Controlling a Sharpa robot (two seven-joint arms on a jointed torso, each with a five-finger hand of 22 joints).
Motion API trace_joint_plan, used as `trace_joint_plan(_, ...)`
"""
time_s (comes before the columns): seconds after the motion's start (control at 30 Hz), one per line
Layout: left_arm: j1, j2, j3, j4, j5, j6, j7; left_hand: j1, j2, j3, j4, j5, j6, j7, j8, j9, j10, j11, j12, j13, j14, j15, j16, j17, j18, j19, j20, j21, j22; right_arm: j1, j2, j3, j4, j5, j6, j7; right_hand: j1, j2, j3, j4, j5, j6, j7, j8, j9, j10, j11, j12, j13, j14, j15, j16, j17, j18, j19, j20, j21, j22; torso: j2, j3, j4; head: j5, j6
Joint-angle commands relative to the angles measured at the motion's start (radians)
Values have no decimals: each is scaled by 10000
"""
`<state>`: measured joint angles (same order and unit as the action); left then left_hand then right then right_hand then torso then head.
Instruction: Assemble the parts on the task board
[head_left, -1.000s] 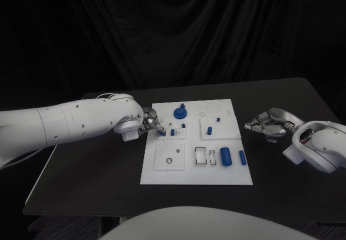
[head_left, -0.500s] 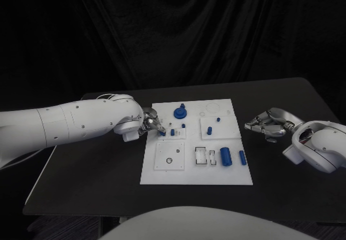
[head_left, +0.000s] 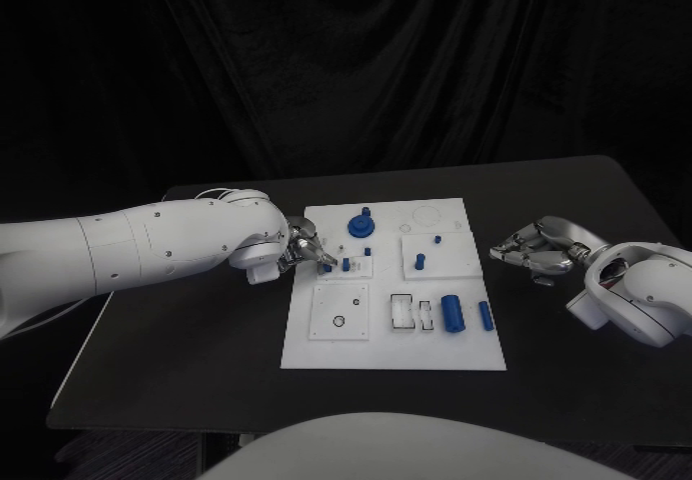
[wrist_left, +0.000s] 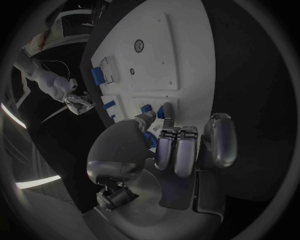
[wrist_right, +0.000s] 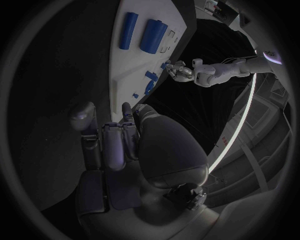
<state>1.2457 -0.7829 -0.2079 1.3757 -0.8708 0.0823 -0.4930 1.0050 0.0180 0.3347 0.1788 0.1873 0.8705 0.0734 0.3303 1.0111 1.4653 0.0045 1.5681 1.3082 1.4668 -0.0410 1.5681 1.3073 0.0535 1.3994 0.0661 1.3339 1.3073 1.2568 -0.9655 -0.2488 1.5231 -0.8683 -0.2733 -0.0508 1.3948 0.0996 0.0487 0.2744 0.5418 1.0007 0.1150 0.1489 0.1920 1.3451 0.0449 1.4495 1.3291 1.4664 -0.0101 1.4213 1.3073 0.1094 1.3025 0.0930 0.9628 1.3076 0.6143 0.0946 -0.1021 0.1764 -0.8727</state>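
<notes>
The white task board (head_left: 392, 340) lies flat in the middle of the black worktop (head_left: 173, 340), at the centre of the head view. Small blue parts sit on it: a round knobbed piece (head_left: 361, 222) near its upper edge, a short peg (head_left: 418, 262) right of centre, and a thick cylinder (head_left: 451, 311) with a thinner rod (head_left: 485, 316) just beside it, lower right. No lettering can be read on the board or the parts.

The left hand (head_left: 300, 247) reaches in from the left of the frame and is at the board's left edge. Its fingertips (wrist_left: 167, 111) hang nearly closed above a small blue part (wrist_left: 145, 108) standing in the board there, holding nothing.

The right hand (head_left: 531, 250) rests over the worktop off the board's right edge, apart from it, fingers curled in and holding nothing.
</notes>
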Motion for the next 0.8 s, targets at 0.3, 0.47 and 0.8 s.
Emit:
trace_joint_plan(0.3, -79, 70, -30, -136, 43, 723, -459, -665, 1, -1363, 837, -1145, 51, 95, -375, -441, 1055, 70, 27, 2626, 1040, 24, 27, 2635, 123, 10, 72, -139, 1654, -27, -21, 6, 27, -15, 142, -170, 100, 12, 66, -3, 46, 61, 17, -72, -16, -72, -18, -50, -47, 117, -68, -76, 1279, 83, -51, -5, -45, 1063, -3, 6, 1, 0, 1)
trace_joint_plan(0.47, -89, 65, -30, -165, 43, 643, -445, -977, 124, -1807, 1109, -1292, 74, 112, -440, -539, 1055, 87, 27, 2626, 1040, 39, 27, 2635, 121, 30, 87, -150, 1680, -27, -9, 6, 19, -15, 164, -175, 120, 1, 81, -12, 69, 57, 16, -76, -17, -78, -19, -55, -54, 111, -68, -87, 1270, 87, -59, -5, -68, 1058, -1, 4, -10, 9, 1)
trace_joint_plan(0.8, -102, -184, -29, 83, -751, -1275, 875, -1598, 688, -2976, 1133, -1081, 314, -66, 390, 91, 1055, -49, 27, 2626, 1040, -79, 27, 2635, 41, 314, -4, 168, 1871, -29, -46, 6, 24, -15, 126, -126, 136, -9, 94, -18, 92, 56, 16, -77, -17, -81, -19, -58, -58, 108, -69, -93, 1265, 90, -66, -5, -84, 1054, 0, 3, -3, 34, 1)
